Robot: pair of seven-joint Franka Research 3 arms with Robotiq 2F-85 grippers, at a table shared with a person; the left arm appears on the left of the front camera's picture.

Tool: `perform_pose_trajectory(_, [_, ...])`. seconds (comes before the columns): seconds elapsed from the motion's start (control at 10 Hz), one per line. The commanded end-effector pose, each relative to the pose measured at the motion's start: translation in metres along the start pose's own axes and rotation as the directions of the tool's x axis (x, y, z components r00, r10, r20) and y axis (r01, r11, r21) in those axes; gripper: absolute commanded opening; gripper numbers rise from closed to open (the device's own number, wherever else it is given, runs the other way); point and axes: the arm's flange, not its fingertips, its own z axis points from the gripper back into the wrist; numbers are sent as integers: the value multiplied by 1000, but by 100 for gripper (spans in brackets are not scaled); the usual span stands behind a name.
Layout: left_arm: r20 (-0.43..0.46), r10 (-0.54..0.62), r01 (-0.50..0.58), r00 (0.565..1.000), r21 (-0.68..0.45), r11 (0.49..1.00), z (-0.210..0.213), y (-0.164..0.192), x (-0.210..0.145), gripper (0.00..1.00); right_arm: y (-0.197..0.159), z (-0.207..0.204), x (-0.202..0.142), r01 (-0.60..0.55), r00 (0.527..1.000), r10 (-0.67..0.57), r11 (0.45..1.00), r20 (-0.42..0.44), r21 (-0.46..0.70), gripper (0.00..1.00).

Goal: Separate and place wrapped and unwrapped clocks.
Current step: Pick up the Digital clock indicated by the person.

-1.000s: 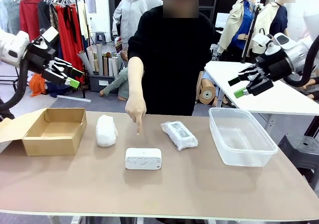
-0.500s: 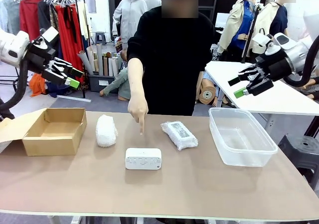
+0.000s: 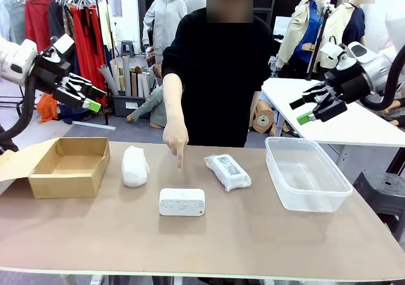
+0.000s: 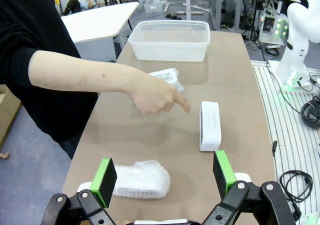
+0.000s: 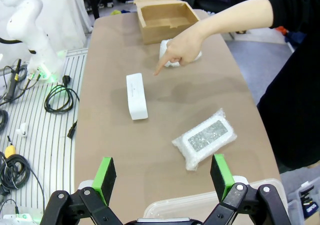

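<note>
Person's hand [image 3: 175, 136] drifted slightly right, pointing down at the bare clock [image 3: 181, 202], centre-near. Left gripper [image 3: 96, 99] and right gripper [image 3: 300, 110] unmoved, raised, wide, empty. Clock likely rigid, slick, light; pinch across its narrow width.

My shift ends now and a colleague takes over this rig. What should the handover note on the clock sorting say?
Left gripper: open, empty, raised off the table.
Right gripper: open, empty, raised.
Person's hand points down at the bare white clock; bubble-wrapped bundle to its left, labelled clear-plastic bundle to its right.
Done: nothing sorted; cardboard box and clear plastic tub are empty.
Left: all three pieces.
</note>
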Motion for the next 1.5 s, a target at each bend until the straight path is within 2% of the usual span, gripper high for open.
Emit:
perform_pose_trajectory(0.0, [2,-3,3,1000,-2,1000,0,0,0,100,0,0,1,-2,1000,2,1000,3,3,100])
perform_pose_trajectory(1.1, [2,-3,3,1000,-2,1000,0,0,0,100,0,0,0,0,1000,0,1000,0,0,100])
perform_pose_trajectory(1.2, [2,-3,3,1000,-2,1000,0,0,0,100,8,-3,12,-1,1000,2,999,-18,46,100])
perform_pose_trajectory(1.4, [2,-3,3,1000,-2,1000,0,0,0,100,42,-28,35,1,992,10,996,-124,87,100])
